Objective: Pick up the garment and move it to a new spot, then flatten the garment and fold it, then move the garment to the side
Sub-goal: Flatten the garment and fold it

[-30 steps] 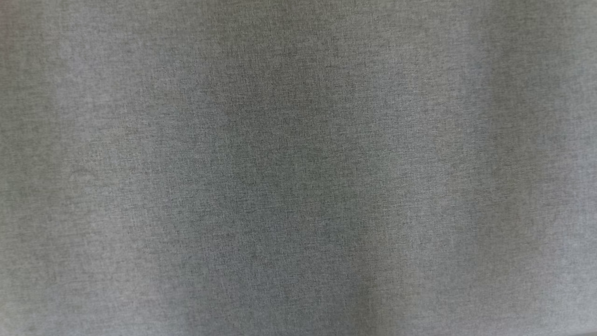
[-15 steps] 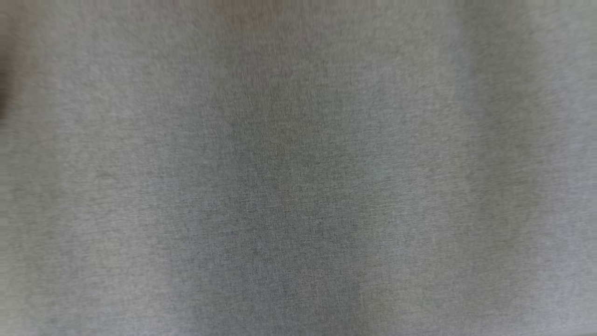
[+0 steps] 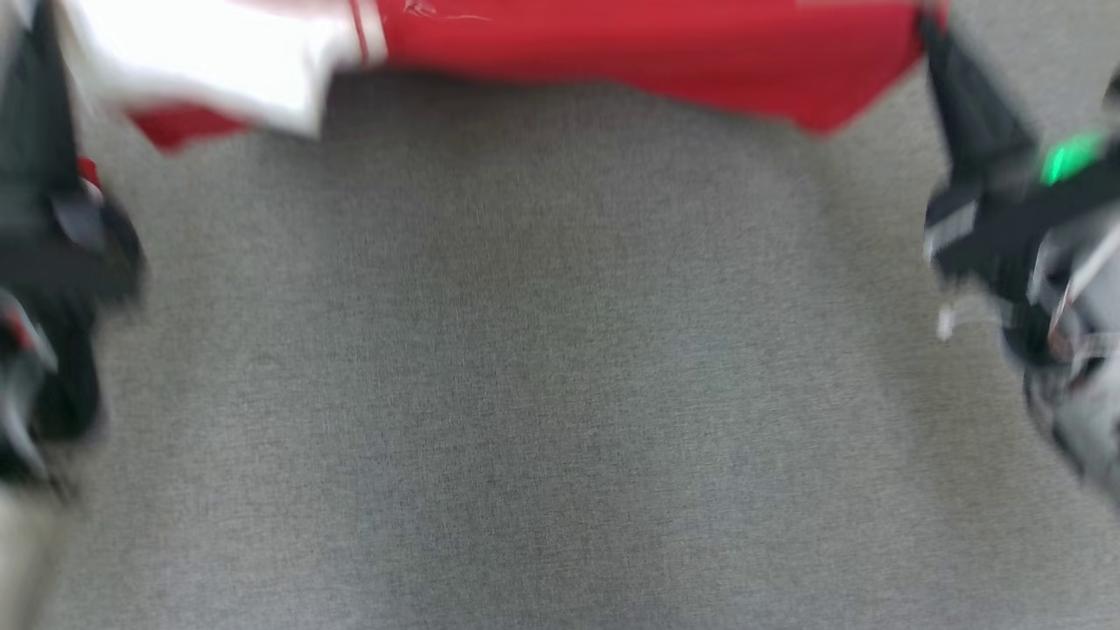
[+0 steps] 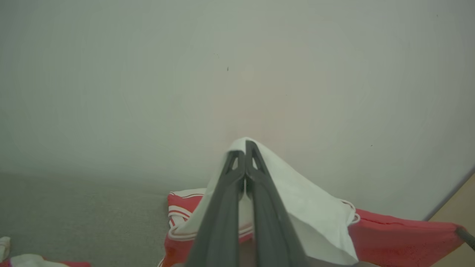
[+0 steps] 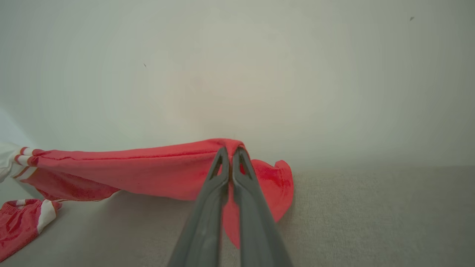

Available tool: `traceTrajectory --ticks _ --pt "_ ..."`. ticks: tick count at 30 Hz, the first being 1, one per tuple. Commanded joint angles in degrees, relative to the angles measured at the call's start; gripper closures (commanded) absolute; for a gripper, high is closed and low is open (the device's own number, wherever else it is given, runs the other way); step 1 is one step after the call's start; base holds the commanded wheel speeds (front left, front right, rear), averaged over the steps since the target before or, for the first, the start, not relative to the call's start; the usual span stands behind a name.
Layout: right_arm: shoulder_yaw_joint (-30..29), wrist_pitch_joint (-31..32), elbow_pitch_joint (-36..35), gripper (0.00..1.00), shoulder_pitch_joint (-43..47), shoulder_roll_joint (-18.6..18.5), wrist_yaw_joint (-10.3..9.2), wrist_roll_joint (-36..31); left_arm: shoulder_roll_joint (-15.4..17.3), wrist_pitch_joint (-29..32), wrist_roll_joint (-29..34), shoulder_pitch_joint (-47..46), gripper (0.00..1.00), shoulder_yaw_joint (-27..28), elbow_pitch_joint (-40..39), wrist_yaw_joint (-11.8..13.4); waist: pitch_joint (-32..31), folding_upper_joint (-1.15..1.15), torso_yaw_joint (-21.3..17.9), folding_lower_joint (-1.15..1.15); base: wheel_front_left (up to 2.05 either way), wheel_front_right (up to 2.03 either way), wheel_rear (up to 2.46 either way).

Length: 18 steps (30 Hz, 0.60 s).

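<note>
The garment (image 3: 630,52) is red with a white panel and red-and-white striped trim. It hangs stretched in a sagging band between two pinched spots and is blurred in the head view. Its white part is caught between the closed fingertips of the left gripper (image 4: 245,148) and drapes down both sides of those fingers, with red cloth running off to their right. A red edge is nipped between the closed fingertips of the right gripper (image 5: 231,150), the long span going left of them and a short loose flap hanging just to their right.
</note>
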Motion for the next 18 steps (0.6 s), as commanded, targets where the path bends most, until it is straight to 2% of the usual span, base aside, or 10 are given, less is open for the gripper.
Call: traceTrajectory --ticks 1,3,8,12,18 --pt "-0.9 -0.4 -0.8 1.0 3.0 -0.6 -0.16 0.5 -0.8 -0.1 0.8 3.8 1.0 1.3 -2.2 0.8 -2.2 0.01 -0.2 0.02 0.0 0.0 0.0" --pt "-2.1 -0.4 -2.7 1.0 9.0 -0.5 -0.16 0.2 -2.5 -0.1 2.4 11.6 1.0 4.5 -6.8 2.2 -3.0 0.01 -0.3 0.02 0.0 0.0 0.0" --pt "-4.1 -0.6 -5.4 1.0 22.2 1.1 -0.16 -1.6 -8.3 -0.1 5.1 27.3 1.0 9.0 -12.4 2.8 -5.0 0.01 -0.4 0.02 0.0 0.0 0.0" --pt "-6.0 -0.6 -6.1 1.0 31.0 2.6 -0.16 -3.9 -13.1 -0.1 6.3 37.6 1.0 10.9 -12.4 1.5 -6.5 0.01 -0.4 0.02 0.0 0.0 0.0" --pt "-9.9 -0.7 -6.9 1.0 41.6 3.5 -0.16 -8.6 -18.8 -0.1 9.1 47.8 1.0 11.8 -8.9 -1.2 -9.0 0.01 0.5 0.02 0.0 0.0 0.0"
